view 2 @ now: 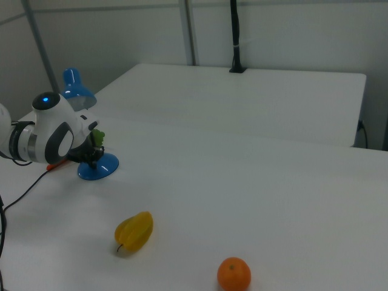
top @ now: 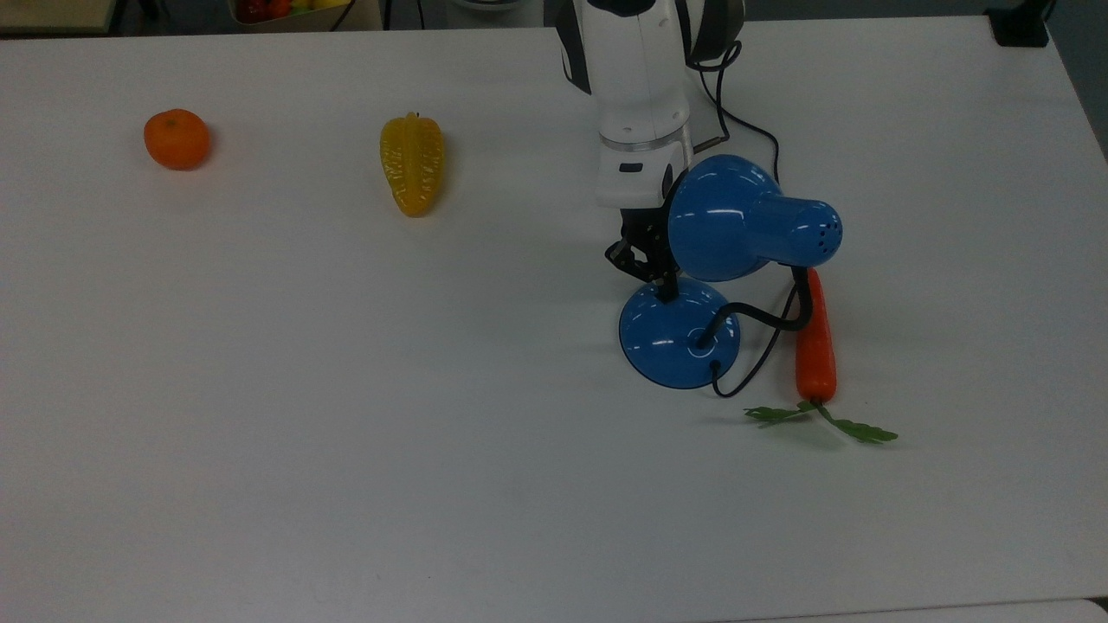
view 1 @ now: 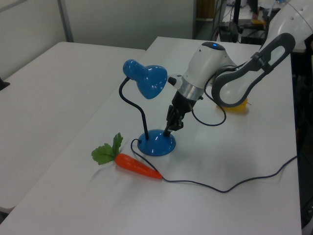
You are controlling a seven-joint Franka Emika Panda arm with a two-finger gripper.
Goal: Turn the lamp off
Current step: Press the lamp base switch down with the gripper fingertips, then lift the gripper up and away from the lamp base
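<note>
Lamp (top: 679, 337): glossy blue desk lamp standing on the white table (top: 346, 433), toward the top view's right. Round domed base flat on the table; black gooseneck (view 1: 132, 105) rising from the base and arching over to a bell-shaped shade (top: 736, 221). No glow on the shade or the table beneath it. In the top view the shade's long axis lies across the picture, narrow vented end toward the top view's right, wide mouth toward the arm. In the left view the mouth faces the left view's right and slightly down, at the robot's wrist. Black cord (view 1: 230, 186) trails from the base across the table toward the left view's right edge.

Gripper (top: 662, 290): black, tilted, tip down on the far rim of the lamp base in the top view. In the left view the tip (view 1: 167, 131) meets the base's top on the left view's right side. Fingers look drawn together, nothing between them.

Carrot (top: 815, 346): orange, green leaves, lying just beside the base. The top view shows it lengthwise, leaves nearest the camera; the left view shows the cord running alongside it.

Starfruit (top: 412, 163) and orange (top: 177, 138): well apart from the lamp, toward the top view's left. The right view sets them in front, starfruit (view 2: 134, 231) and orange (view 2: 234, 274), with the lamp (view 2: 97, 167) behind, partly screened by the arm.
</note>
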